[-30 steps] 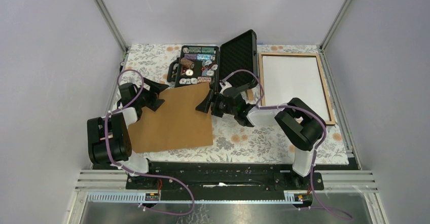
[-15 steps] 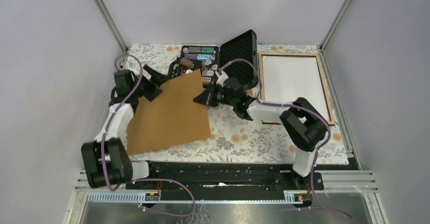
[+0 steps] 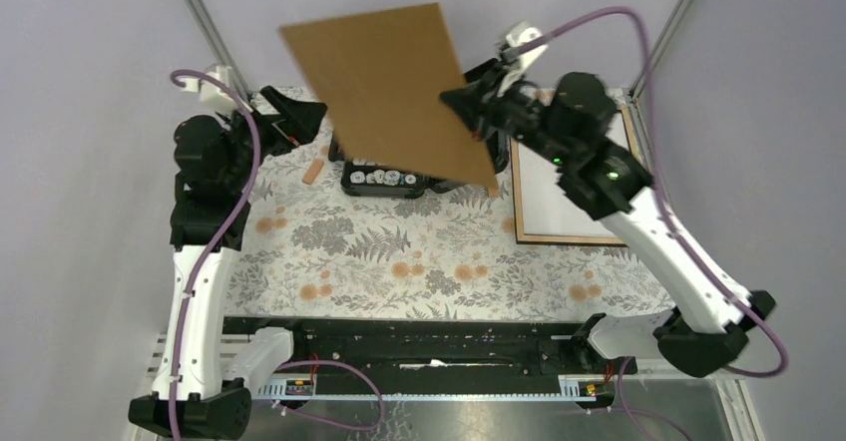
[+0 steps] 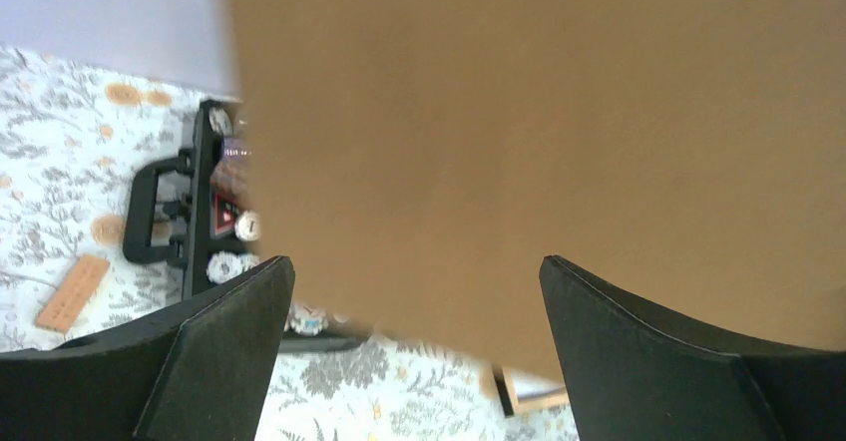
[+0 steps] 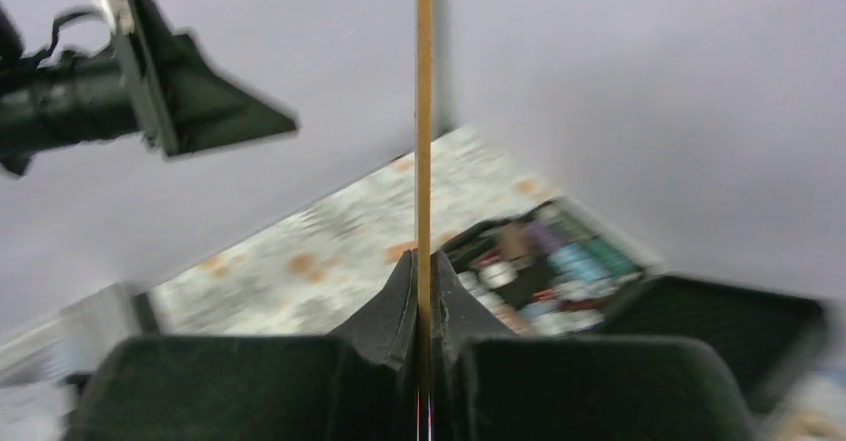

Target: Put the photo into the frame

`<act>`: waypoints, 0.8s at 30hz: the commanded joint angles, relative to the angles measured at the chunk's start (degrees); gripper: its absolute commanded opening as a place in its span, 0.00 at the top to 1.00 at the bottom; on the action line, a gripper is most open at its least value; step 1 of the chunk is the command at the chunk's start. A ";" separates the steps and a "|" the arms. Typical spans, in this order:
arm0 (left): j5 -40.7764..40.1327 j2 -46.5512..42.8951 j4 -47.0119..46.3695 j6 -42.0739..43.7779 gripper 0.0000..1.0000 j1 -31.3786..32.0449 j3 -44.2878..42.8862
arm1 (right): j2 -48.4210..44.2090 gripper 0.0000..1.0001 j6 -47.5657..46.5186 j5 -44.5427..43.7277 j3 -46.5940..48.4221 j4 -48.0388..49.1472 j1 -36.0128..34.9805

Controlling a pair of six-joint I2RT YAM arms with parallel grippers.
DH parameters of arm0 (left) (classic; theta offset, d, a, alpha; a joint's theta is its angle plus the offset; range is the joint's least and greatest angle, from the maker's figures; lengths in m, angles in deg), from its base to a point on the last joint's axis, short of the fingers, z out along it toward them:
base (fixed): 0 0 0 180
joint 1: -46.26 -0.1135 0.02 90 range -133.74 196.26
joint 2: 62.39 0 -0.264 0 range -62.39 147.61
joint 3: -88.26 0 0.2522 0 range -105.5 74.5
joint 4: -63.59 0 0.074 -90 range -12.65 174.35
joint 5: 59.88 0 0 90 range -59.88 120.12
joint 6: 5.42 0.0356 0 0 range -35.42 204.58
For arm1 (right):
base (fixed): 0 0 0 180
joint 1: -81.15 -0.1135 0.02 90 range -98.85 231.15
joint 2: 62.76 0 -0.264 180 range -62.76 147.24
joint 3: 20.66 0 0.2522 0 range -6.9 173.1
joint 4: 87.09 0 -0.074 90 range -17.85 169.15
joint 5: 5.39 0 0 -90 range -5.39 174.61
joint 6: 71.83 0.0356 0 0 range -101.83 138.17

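Brown backing board [image 3: 384, 87] hung high in upper middle of top view, tilted. My right jaws were clamped on its right edge; my wrist view showed it edge-on. My left jaws gaped wide, empty, just left of board. Frame [image 3: 517, 212] lay flat at right of worktop [image 3: 399, 261], white sheet [image 3: 554, 197] inside; photo's back or not, couldn't tell. My judgement: carry board clear of chip case [image 3: 384, 179], square it to wood rim, lower slowly, no twisting, since thin board would flex.

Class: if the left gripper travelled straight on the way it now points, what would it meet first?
The left gripper would probably meet the brown backing board first, held aloft by the right gripper; depth is unclear.
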 commanded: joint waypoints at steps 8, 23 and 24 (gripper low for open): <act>6.96 3.23 2.68 -3.26 0.01 8.23 -0.73 | -9.10 1.00 -50.37 -22.67 10.15 -11.87 0.60; 29.65 7.23 -25.49 -65.42 0.01 8.72 4.33 | -24.61 1.00 -72.48 -5.48 -17.25 -1.84 0.62; 28.68 6.87 -25.03 -67.65 0.02 9.20 5.15 | -25.23 1.00 -72.57 -4.51 -18.48 -1.50 0.60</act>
